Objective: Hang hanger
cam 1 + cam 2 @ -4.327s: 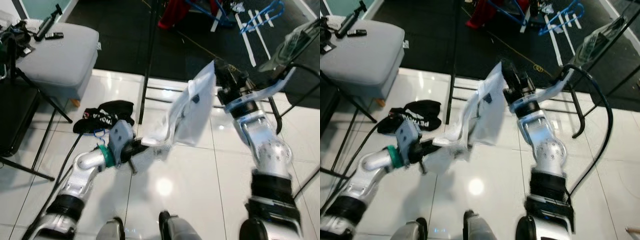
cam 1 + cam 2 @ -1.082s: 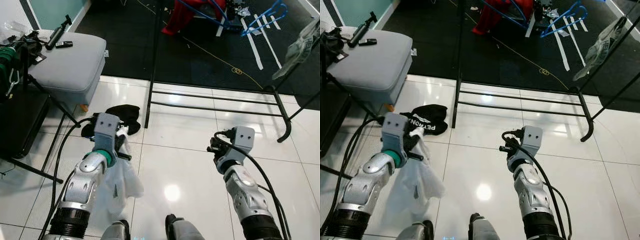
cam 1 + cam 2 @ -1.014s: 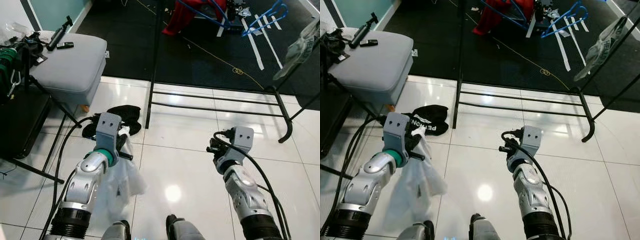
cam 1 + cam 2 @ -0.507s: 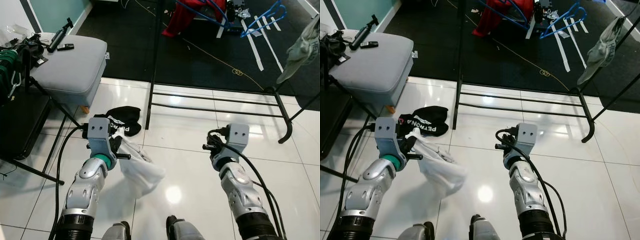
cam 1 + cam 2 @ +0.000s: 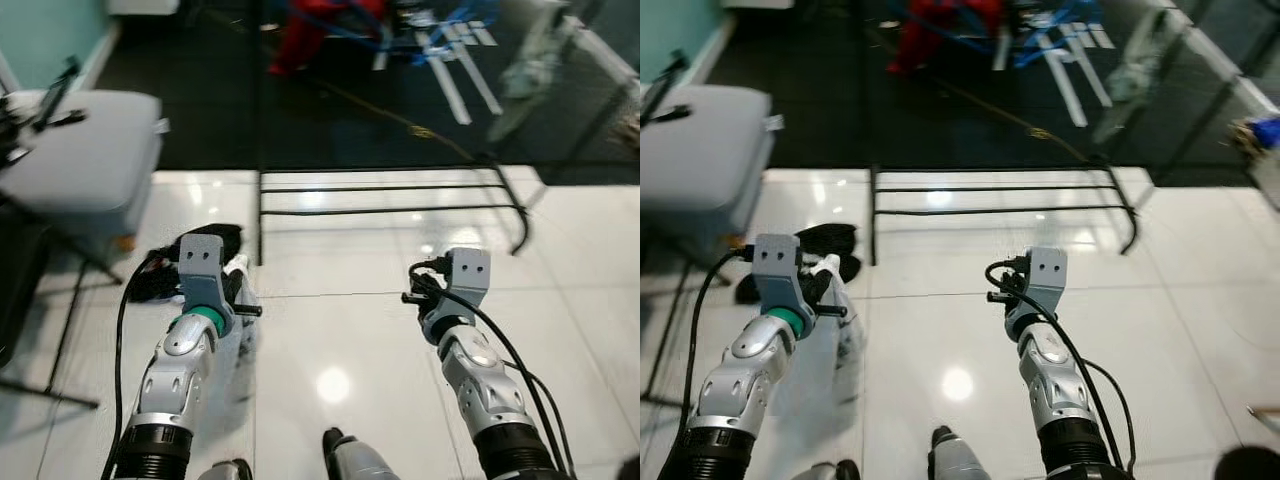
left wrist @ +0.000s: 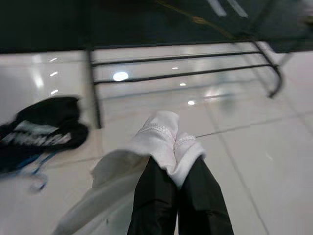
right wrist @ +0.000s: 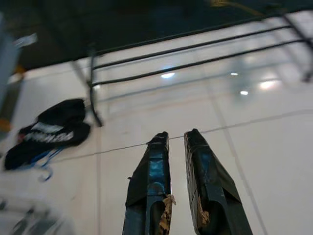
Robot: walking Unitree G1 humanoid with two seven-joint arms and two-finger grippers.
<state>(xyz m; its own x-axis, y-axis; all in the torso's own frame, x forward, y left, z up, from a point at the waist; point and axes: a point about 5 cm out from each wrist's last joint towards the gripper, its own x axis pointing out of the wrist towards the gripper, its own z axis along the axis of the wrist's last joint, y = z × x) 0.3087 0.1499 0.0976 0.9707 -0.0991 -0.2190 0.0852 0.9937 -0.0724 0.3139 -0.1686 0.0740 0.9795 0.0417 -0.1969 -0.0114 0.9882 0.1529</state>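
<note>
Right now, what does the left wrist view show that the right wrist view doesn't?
Left wrist view: the left gripper shut on a bunched white garment, which trails off below it.
Right wrist view: the right gripper pointing out over the floor, no cloth on it.
Both: the glossy white tile floor, the black rack base with its two low bars, the black garment lying on the tiles beside the rack's foot, and the dark floor beyond.

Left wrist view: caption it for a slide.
Left gripper pinching a white garment above the tiled floor.
</note>
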